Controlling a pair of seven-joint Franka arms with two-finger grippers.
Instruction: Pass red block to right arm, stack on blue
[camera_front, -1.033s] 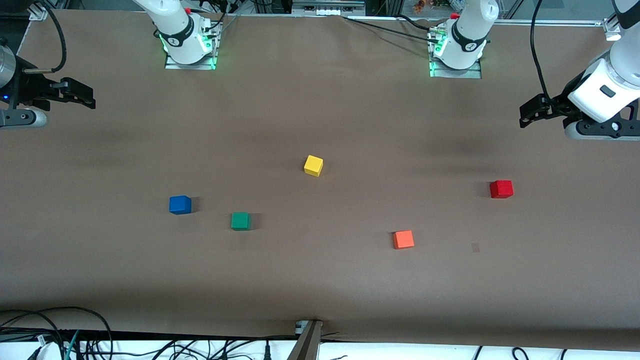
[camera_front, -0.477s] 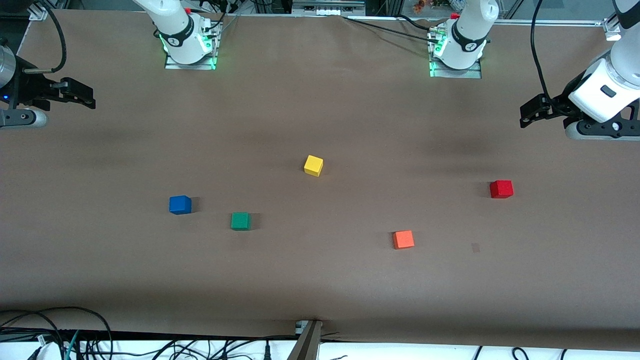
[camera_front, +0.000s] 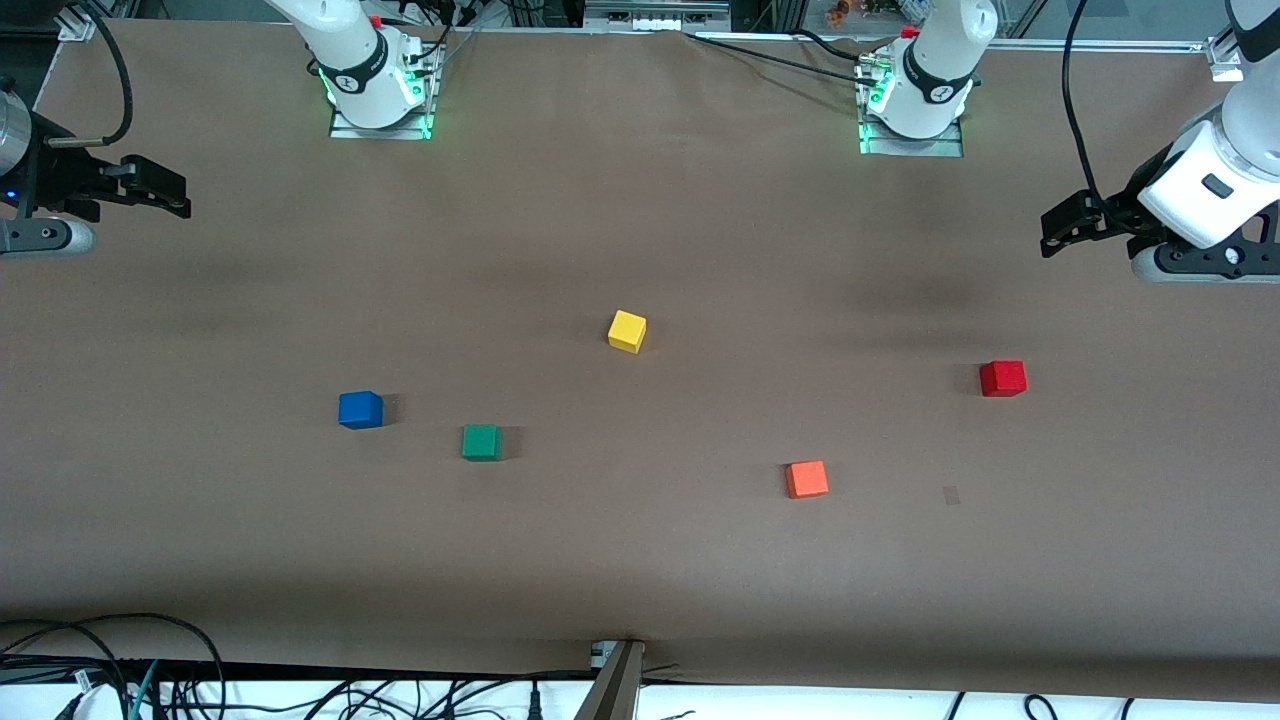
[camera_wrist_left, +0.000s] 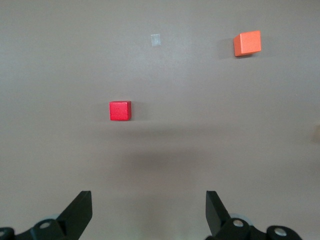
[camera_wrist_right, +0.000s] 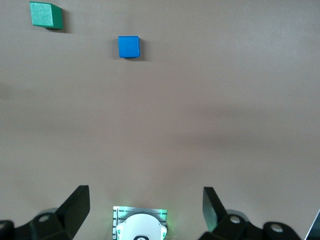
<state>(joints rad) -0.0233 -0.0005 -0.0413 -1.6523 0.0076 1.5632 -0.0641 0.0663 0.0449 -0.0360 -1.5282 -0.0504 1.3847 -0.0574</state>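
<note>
The red block (camera_front: 1003, 378) sits on the brown table toward the left arm's end; it also shows in the left wrist view (camera_wrist_left: 120, 110). The blue block (camera_front: 360, 410) sits toward the right arm's end and shows in the right wrist view (camera_wrist_right: 129, 47). My left gripper (camera_front: 1050, 232) hangs open and empty in the air, apart from the red block; its jaws stand wide apart in the left wrist view (camera_wrist_left: 149, 210). My right gripper (camera_front: 178, 198) hangs open and empty at the right arm's end of the table, its jaws wide apart in the right wrist view (camera_wrist_right: 146, 207).
A yellow block (camera_front: 627, 331) sits mid-table. A green block (camera_front: 481, 442) lies beside the blue one, an orange block (camera_front: 806, 479) nearer to the front camera than the red one. A small pale mark (camera_front: 951, 494) is on the table. Arm bases (camera_front: 378, 85) stand at the table's edge.
</note>
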